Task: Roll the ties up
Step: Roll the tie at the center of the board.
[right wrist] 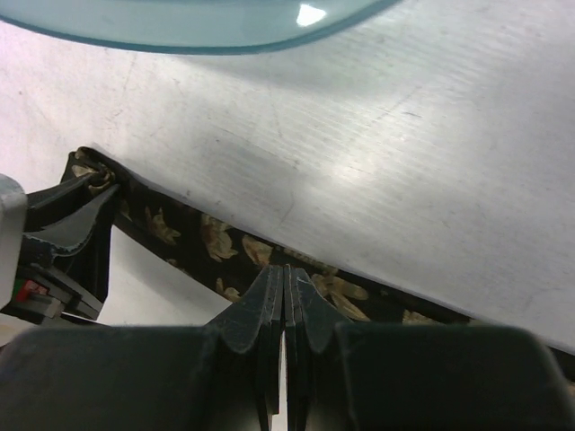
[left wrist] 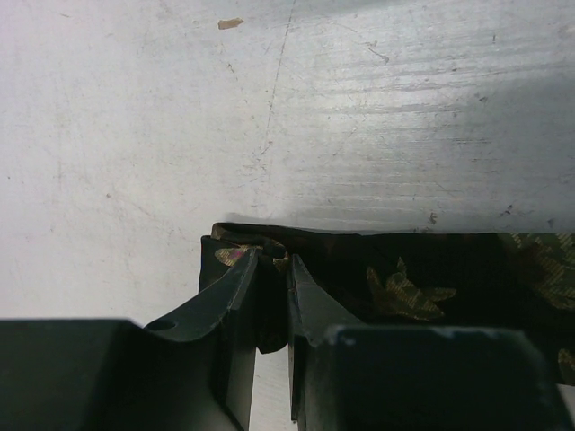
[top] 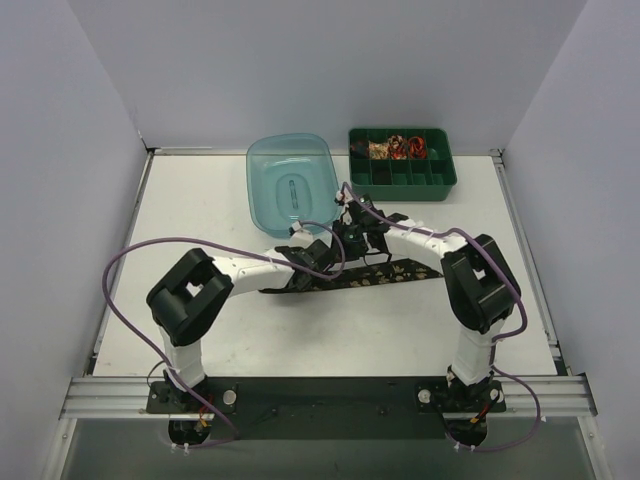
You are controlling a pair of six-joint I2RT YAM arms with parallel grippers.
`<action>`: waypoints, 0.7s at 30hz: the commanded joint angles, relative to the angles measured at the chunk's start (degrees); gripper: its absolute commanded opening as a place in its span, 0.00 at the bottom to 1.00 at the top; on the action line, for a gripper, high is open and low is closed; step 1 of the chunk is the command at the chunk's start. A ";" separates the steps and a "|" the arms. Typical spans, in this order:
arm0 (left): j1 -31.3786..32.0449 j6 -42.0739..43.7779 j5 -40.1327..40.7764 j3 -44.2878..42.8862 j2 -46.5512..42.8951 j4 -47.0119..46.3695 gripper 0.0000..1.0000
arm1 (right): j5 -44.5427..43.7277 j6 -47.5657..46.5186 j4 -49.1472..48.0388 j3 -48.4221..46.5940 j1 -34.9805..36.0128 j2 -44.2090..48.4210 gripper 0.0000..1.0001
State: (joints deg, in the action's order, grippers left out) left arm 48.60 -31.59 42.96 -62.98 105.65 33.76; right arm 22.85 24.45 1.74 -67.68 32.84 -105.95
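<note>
A black tie with a gold-tan floral pattern (top: 395, 272) lies lengthwise across the middle of the table. My left gripper (top: 322, 252) is shut on one folded end of it. In the left wrist view the fabric (left wrist: 404, 287) bunches between the closed fingers of that gripper (left wrist: 272, 260). My right gripper (top: 354, 238) is shut. In the right wrist view its tips (right wrist: 286, 269) meet right over the tie (right wrist: 180, 224), a short way along from the left gripper (right wrist: 81, 202). I cannot tell whether fabric is pinched between them.
A teal plastic bin (top: 258, 168) stands just behind the grippers, and its rim shows in the right wrist view (right wrist: 180, 22). A green compartment tray (top: 402, 182) at the back right holds small red and beige tie coils (top: 395, 148). Purple cables loop off both arms.
</note>
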 commanded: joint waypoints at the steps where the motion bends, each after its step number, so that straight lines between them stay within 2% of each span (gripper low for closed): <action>1: 0.88 -2.86 -3.05 -1.88 2.72 -1.94 0.00 | -0.53 0.34 -0.68 1.58 -1.81 4.26 0.00; 2: 0.97 -3.12 -2.97 -2.06 2.98 -2.03 0.17 | -0.53 0.34 -0.68 1.76 -1.90 4.26 0.00; 6: 2.11 -4.26 -1.48 -2.06 3.16 -2.03 0.54 | -0.35 0.25 -0.86 2.11 -2.52 4.35 0.00; 10: 3.60 -5.32 0.10 -2.15 2.64 -1.68 0.60 | -0.26 0.25 -0.86 2.20 -2.69 4.26 0.00; 21: 5.72 -7.87 4.06 -1.79 -0.53 -1.06 0.60 | 0.96 0.60 -1.30 2.38 -3.13 4.44 0.00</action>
State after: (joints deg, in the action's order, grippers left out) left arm 53.36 -36.69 47.99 -64.55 107.04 33.47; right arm 22.79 24.47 1.04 -65.65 30.06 -105.10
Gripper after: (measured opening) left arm 0.599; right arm 0.024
